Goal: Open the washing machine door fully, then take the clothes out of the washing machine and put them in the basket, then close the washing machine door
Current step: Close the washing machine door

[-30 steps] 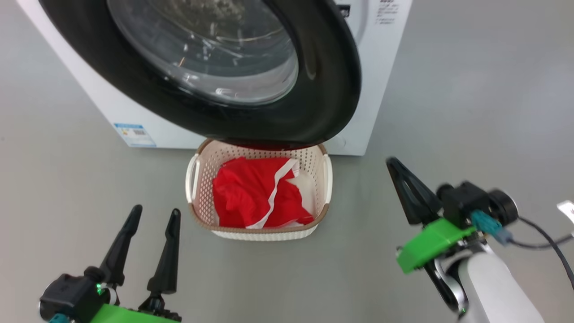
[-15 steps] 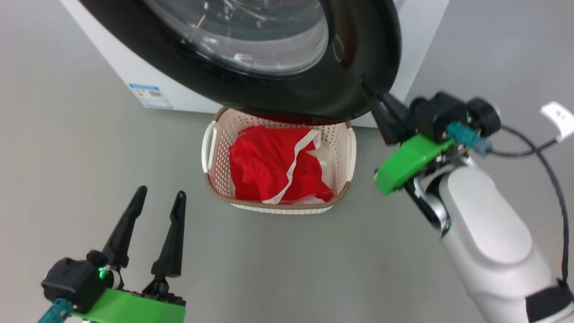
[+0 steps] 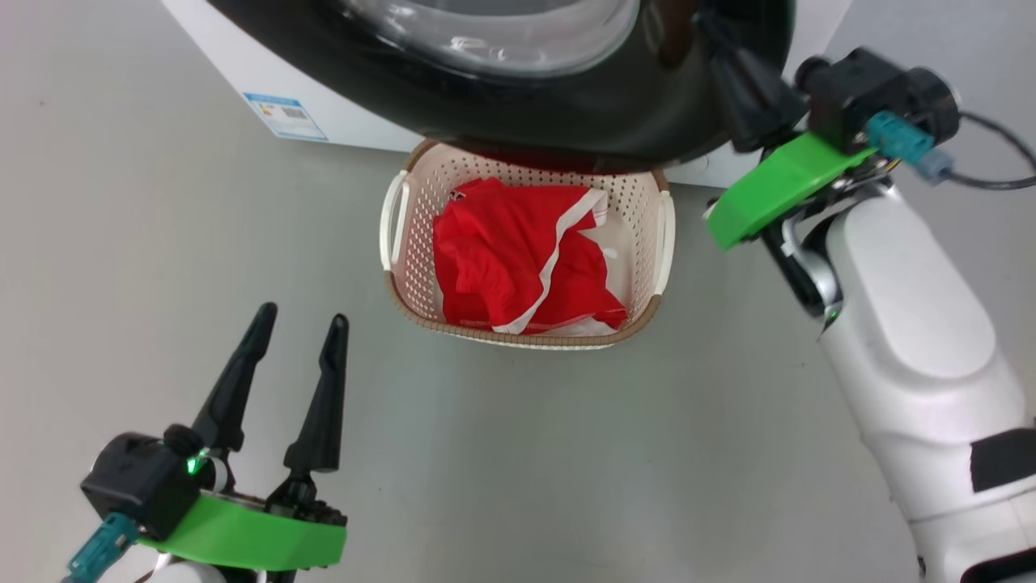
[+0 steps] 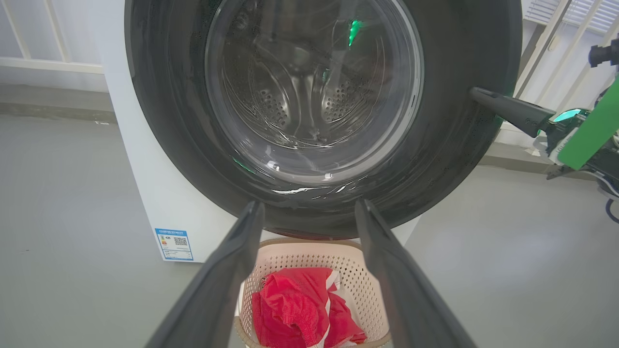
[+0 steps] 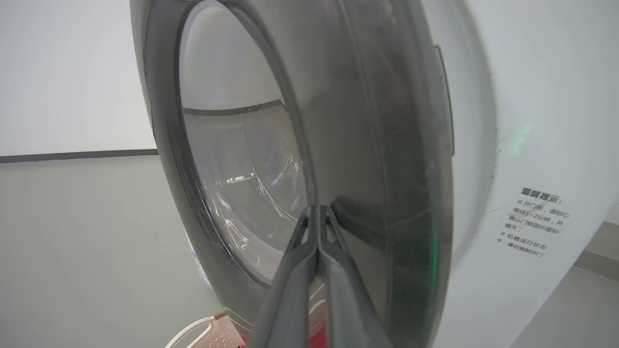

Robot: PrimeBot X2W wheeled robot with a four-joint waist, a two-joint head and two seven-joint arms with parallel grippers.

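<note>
The large round washing machine door with the glossy black rim and bulging clear glass (image 3: 518,113) stands upright with its face towards me. It lies close against the front of the big white front-loading washing machine (image 3: 247,57); I cannot tell if it is latched. My right gripper (image 3: 712,32) has its two dark fingers pressed together with nothing between them. They point at the door, tips on the right side of its rim.

Directly below, the small cream perforated plastic basket with the brown woven-look rim (image 3: 526,342) sits on the floor at the machine's foot, its far edge tucked under the door. Its handled ends are left and right, along the machine's front. The bright red fabric clothes with white trim (image 3: 518,259) lie bunched inside it.

My left gripper (image 3: 304,314) hangs above the smooth grey floor (image 3: 162,243), near the basket, fingers spread wide and empty, pointing at the machine.

The left wrist view shows the perforated steel drum (image 4: 300,96) through the glass. The right wrist view sees the door nearly edge-on, with a printed notice (image 5: 537,222) on the white front and a pale wall with a dark skirting line (image 5: 72,154).
</note>
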